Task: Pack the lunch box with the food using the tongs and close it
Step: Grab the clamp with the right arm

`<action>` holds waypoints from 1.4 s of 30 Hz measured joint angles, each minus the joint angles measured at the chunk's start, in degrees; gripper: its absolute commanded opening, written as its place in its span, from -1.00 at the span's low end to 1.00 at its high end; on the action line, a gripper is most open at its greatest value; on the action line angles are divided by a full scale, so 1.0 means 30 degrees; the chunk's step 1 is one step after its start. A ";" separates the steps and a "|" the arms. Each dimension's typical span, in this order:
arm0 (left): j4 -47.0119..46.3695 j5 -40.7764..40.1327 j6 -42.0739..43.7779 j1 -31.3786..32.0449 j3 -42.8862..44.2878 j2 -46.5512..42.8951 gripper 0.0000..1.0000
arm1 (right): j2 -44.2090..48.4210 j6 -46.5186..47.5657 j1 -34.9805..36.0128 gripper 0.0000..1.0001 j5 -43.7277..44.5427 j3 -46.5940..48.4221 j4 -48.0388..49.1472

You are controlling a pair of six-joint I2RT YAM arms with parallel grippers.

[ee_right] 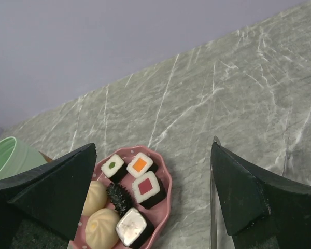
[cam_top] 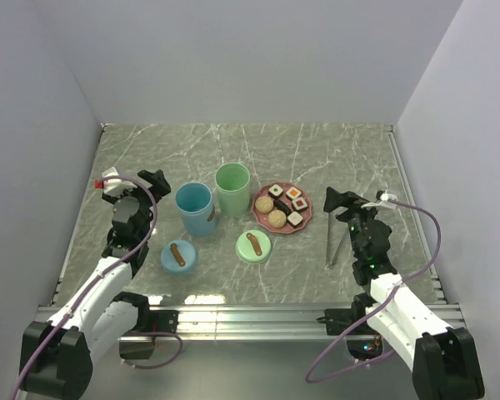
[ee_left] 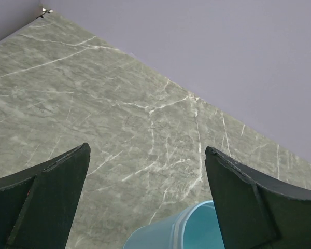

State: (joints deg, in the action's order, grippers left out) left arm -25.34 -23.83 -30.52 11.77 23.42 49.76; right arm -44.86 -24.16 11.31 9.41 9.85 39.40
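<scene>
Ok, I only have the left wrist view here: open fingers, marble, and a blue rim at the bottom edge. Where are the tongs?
Observer: The tongs lie flat just right of the pink plate, and nothing is holding them.
Operator: Is any food packed?
Observer: No. The food is all on that plate: two buns and the sushi pieces.
Operator: And the blue rim, is a lid on it?
Observer: No. It belongs to the blue container, which stands open. The blue lid lies flat on the near side of it.
</scene>
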 measured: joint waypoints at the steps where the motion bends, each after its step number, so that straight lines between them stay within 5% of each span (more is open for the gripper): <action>1: -0.0051 0.0036 0.0029 0.0000 0.0000 0.0066 0.99 | -0.0007 0.0000 0.0000 0.96 0.0015 0.0000 0.0000; 17: -0.0102 0.1224 0.0503 0.0000 0.0022 0.1195 0.99 | -0.1311 -0.0313 0.0007 0.99 0.1319 0.0758 -0.1355; 27: 0.0299 0.2361 0.0648 0.0000 0.0627 0.2259 0.99 | -0.6623 -0.2033 0.0262 0.99 0.3220 0.6732 -0.8357; 42: 0.0313 0.3592 0.0641 0.0000 0.0627 0.2259 0.99 | -0.7650 -0.5501 0.3672 0.99 0.7082 0.8663 -1.7223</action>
State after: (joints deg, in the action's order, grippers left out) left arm -24.40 -13.06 -28.60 11.77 25.30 56.53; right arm -67.81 -40.66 22.33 30.65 35.83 -12.27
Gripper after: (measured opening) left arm 0.995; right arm 0.996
